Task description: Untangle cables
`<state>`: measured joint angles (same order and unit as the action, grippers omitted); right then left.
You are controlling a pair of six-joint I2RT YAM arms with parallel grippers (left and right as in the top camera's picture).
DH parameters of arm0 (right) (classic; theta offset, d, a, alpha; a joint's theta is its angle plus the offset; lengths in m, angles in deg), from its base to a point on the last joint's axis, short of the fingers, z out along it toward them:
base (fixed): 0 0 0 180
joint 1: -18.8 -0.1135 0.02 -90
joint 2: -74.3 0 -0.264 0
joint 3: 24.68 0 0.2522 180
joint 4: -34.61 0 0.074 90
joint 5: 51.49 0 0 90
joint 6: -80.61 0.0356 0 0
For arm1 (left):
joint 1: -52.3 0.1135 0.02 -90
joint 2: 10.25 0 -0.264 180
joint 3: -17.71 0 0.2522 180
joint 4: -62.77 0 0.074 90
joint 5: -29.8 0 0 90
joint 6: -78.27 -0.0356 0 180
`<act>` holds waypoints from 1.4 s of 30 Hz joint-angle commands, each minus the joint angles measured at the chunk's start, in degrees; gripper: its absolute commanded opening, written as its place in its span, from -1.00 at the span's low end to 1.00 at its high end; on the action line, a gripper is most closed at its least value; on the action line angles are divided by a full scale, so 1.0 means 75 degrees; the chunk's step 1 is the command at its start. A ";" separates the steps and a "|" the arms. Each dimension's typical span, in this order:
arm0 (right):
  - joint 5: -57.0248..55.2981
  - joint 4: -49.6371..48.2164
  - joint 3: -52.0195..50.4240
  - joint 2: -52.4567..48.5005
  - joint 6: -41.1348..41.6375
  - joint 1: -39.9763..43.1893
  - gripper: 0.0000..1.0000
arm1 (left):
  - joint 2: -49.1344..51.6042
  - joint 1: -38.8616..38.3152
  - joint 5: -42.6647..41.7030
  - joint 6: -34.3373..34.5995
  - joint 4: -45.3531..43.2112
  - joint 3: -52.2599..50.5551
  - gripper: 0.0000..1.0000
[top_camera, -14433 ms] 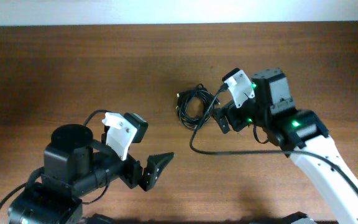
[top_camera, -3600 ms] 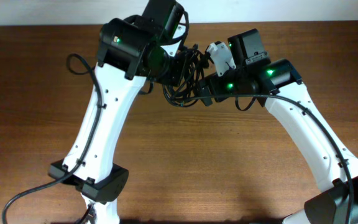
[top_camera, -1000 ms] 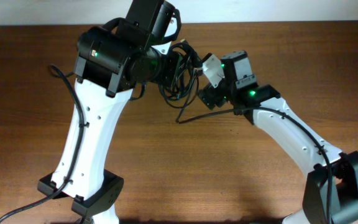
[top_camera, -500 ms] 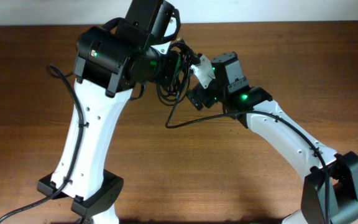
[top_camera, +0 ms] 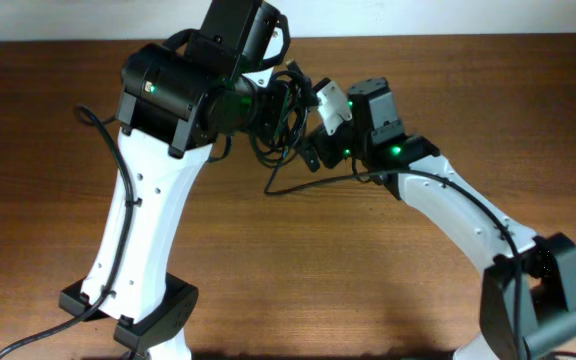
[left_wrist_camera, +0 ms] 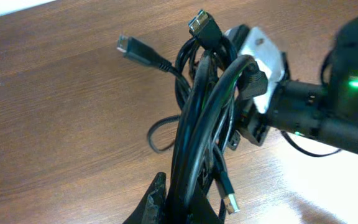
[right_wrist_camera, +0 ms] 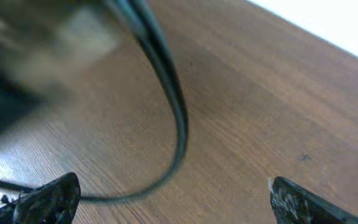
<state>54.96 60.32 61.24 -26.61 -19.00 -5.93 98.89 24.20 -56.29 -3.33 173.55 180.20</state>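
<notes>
Mid-untangling: the left end effector (left_wrist_camera: 188, 210) pinches the cables (left_wrist_camera: 196, 134) aloft, the right end effector (right_wrist_camera: 176, 200) gapes wide at their three o'clock, and I'd say it next needs one loose strand to tug

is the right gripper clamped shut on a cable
No, the right wrist view shows the right gripper with fingertips wide apart and a cable looping loose through the gap.

Overhead: left jaws hidden behind the arm's own black wrist housing (top_camera: 183, 95). The cables (top_camera: 283, 115) show only partly between the two arms, single cords too fine to separate.
Left wrist: left jaws cut off by the bottom edge.
Right wrist: right jaws cut off at the bottom corners. Cable strand (right_wrist_camera: 178, 124) motion-blurred. Dark mass (right_wrist_camera: 17, 68) upper left out of focus, unidentifiable.
</notes>
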 commanded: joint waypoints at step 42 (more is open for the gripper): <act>0.0711 0.0807 0.0137 -0.0335 0.0711 0.3608 0.97 | -0.0271 0.0020 0.0262 -0.0044 -0.0344 0.0192 -1.00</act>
<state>58.28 65.59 61.57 -29.08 -12.85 18.29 98.17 24.20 -54.81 -3.33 171.82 180.26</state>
